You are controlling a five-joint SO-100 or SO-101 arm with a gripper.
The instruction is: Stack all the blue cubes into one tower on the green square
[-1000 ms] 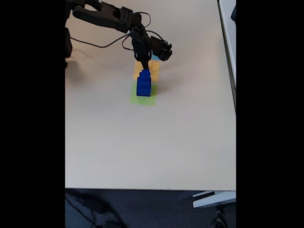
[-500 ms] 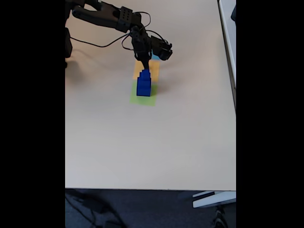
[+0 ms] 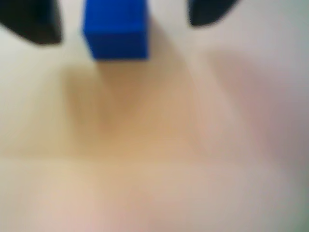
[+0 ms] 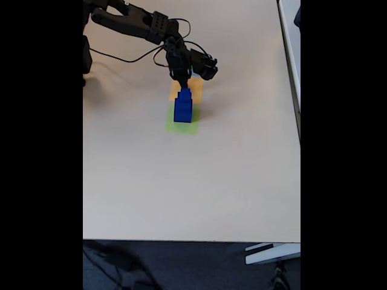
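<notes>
From my remote seat, the fixed view shows the stepped tower of dark blue cubes [image 4: 183, 106] standing upright on the flat pale yellow-green square [image 4: 182, 125], which lies on the beige worktop [image 4: 193, 181] in its far half, roughly midway between the left and right edges. Just behind the green square lies a flat orange square [image 4: 195, 90], partly hidden by the tower, and the black arm [image 4: 142, 24] reaches in from the far left corner of the worktop, a black cable [image 4: 121, 57] trailing beneath it. The black two-finger gripper [image 4: 183, 83] is lowered close to the worktop behind the tower, at the orange square, pointing down.

In the wrist view (badly out of focus), I see a dark blue cube [image 3: 117, 29] at the top edge, with the two dark fingers [image 3: 31, 21] on either side of it. There is pale worktop showing between each finger and the cube, so the fingers are parted wider than the cube and grasp nothing.
</notes>
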